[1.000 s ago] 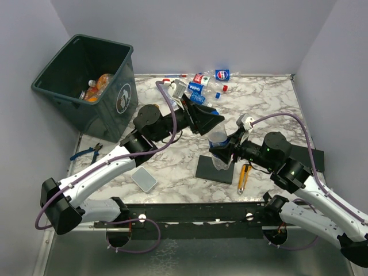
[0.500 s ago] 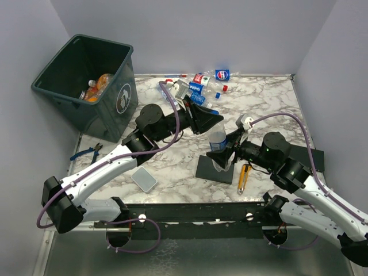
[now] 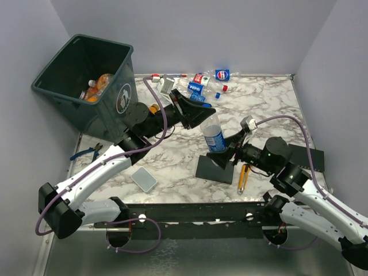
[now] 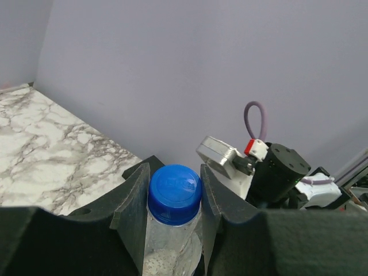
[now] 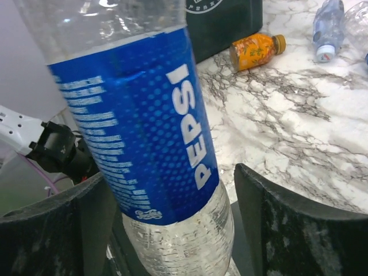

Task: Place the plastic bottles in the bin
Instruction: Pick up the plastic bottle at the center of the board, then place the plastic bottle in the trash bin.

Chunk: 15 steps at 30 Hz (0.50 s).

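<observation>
From the top external view, a Pepsi bottle (image 3: 214, 140) is seen upright over the far edge of a black pad (image 3: 214, 171) on the marbled bench (image 3: 270, 98). Whether its base touches the pad cannot be told. Its top is covered by the left claw (image 3: 207, 113), and its lower end is flanked by the right claw (image 3: 221, 156). The bin (image 3: 109, 109) is set at the far left corner, well apart from this bottle, and orange-tinted bottles (image 3: 99, 85) are seen lying inside it. A heap of crushed bottles (image 3: 202, 80) is spread along the far edge of the bench. A yellow knife (image 3: 244, 175) is laid just beside the pad, and blue-handled pliers (image 3: 86, 154) are found near the foot of the bin.

In the left wrist view, the blue cap of the Pepsi bottle (image 4: 174, 192) is pinched between the two fingers (image 4: 135, 213) of the left claw (image 4: 174, 172), which is closed on the neck. The right arm (image 4: 276, 169) is seen behind it.

In the right wrist view, the Pepsi bottle (image 5: 144, 126) is framed by the right claw (image 5: 172, 175), whose fingers (image 5: 287, 224) are spread, with a gap left beside the bottle. A small orange bottle (image 5: 256, 50) is seen lying close to the bin (image 5: 224, 17), and a clear bottle (image 5: 328, 26) lies farther right.
</observation>
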### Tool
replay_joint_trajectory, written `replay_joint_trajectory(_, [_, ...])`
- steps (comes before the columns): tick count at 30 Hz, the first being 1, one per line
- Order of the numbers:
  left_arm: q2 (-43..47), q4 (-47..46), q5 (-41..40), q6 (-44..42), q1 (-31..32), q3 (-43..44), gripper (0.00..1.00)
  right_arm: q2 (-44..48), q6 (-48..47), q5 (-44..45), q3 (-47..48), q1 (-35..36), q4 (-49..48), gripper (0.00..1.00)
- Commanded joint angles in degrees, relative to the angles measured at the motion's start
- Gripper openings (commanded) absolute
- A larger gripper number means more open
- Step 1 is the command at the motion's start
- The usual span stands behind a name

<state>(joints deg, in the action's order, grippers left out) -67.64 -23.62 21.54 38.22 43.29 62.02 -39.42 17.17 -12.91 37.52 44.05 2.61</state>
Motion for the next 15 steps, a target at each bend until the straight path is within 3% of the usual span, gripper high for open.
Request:
replay_joint_trajectory(1, [3.6,-1.3,-0.3,-0.2,-1.9,-0.3,0.0,-0.7,1.8,-1.2,-0.1,0.1,-3.6,0.86])
replay_joint_trajectory(6, [5.9,14.1,-10.9,-11.1,-7.0,10.7,0.0,0.7,2.3,0.3,2.1,0.1,-1.6,0.99])
replay_joint_trajectory(10, [4.8,22.2,-23.2,-20.6,-7.4,20.2,0.0,0.5,2.9,-4.3,6.4,0.1,1.2,1.0])
replay_joint_trajectory(15, [3.1,23.5,-43.6,-36.2,-7.5,29.3,0.0,0.5,2.5,-6.6,12.5,0.1,5.9,1.0])
